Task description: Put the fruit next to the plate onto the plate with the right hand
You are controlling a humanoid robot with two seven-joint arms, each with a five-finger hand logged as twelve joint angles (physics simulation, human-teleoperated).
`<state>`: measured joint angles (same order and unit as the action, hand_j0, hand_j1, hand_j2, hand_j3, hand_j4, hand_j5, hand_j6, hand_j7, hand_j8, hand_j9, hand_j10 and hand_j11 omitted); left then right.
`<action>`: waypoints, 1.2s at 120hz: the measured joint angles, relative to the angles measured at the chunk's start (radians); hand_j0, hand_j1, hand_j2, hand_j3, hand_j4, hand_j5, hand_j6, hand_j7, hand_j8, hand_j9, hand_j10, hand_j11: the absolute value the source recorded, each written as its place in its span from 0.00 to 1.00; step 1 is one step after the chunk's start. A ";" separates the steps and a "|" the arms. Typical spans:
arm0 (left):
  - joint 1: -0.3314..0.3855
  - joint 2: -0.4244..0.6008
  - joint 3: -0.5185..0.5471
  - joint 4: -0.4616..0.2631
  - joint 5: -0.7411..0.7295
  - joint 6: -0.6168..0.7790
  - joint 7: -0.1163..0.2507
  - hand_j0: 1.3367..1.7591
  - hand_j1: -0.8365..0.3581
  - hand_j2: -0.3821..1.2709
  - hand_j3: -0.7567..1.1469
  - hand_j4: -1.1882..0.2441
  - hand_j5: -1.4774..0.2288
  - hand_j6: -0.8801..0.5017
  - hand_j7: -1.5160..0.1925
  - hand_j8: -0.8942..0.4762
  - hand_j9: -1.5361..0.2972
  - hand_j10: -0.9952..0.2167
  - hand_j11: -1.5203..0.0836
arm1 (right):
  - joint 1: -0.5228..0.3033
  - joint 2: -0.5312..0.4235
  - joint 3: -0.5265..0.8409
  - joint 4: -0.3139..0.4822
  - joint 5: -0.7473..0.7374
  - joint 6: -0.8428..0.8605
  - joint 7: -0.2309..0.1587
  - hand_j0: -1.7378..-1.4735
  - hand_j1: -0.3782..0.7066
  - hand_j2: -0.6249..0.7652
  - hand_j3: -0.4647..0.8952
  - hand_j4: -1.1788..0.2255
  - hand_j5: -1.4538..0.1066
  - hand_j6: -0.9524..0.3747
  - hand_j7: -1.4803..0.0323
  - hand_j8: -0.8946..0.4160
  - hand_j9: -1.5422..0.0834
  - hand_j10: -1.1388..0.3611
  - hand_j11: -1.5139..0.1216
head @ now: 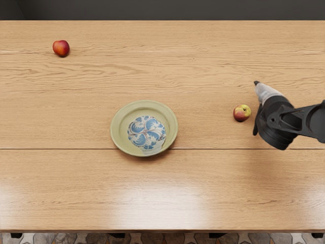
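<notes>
- Right hand [271,119]: enters from the right edge at mid-table height. Holds nothing. Fingers [265,92] apart: one pale digit reaches up and left, a dark one hangs lower, and the gap between them faces the fruit.
- Target: yellow-red apple [242,112] on the table just left of the hand. Near it, not touching.
- Step in hand, as judged: the reach, before any grasp.
- To do it well: bring the palm over the apple, so the digits close on opposite sides at its widest girth. A round fruit will roll from a one-sided nudge, so both sides should make contact together.
- Lift clear of the wood before travelling left. Dragging risks losing the fruit.
- Plate [118,127]: green rim, blue-and-white centre, left of the apple with bare wood between them. Nothing on it. Release low over the centre, since the raised rim should check a roll.
- Second red fruit [61,48]: far left corner, well apart from the plate. Judged not the target.
- Table [203,193]: pale wood, grain running left to right, a seam [228,149] across it passing under the plate's near edge. Glossy sheen toward the front.
- Room: dark wall [162,9] behind the table, a strip of patterned floor [162,238] below its front edge.
- Left arm: not in view.
</notes>
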<state>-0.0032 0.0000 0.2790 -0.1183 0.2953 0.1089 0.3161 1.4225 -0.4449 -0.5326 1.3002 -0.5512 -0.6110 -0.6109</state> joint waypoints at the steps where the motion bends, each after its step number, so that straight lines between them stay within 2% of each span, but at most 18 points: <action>1: 0.000 0.000 0.000 0.000 0.000 0.000 0.000 0.76 0.98 0.23 0.40 0.82 0.85 0.63 0.88 0.64 0.83 0.81 0.94 | -0.002 0.002 0.000 -0.004 0.000 0.000 0.000 0.30 0.03 0.45 0.34 0.84 0.93 0.72 0.98 0.68 0.95 0.76 0.92; 26: -0.001 0.000 -0.001 0.000 0.000 0.000 0.000 0.76 0.98 0.23 0.40 0.82 0.85 0.63 0.88 0.64 0.83 0.81 0.94 | -0.022 0.040 0.003 -0.045 0.001 0.000 0.000 0.30 0.13 0.44 0.34 0.77 0.85 0.65 0.90 0.61 0.87 0.70 0.85; 68: -0.001 0.000 -0.003 0.000 0.000 0.000 0.000 0.76 0.98 0.23 0.40 0.82 0.85 0.63 0.88 0.64 0.83 0.81 0.94 | -0.029 0.103 0.023 -0.057 0.003 0.000 0.000 0.30 0.26 0.42 0.34 0.69 0.75 0.56 0.80 0.52 0.78 0.62 0.76; 144: -0.001 0.000 -0.001 0.000 0.000 0.000 0.000 0.76 0.98 0.23 0.40 0.82 0.85 0.63 0.88 0.64 0.83 0.81 0.94 | -0.034 0.108 0.022 -0.056 -0.005 0.000 0.000 0.30 0.47 0.39 0.34 0.56 0.60 0.42 0.64 0.38 0.63 0.49 0.61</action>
<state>-0.0046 0.0000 0.2776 -0.1181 0.2951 0.1089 0.3161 1.3888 -0.3370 -0.5106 1.2437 -0.5563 -0.6110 -0.6109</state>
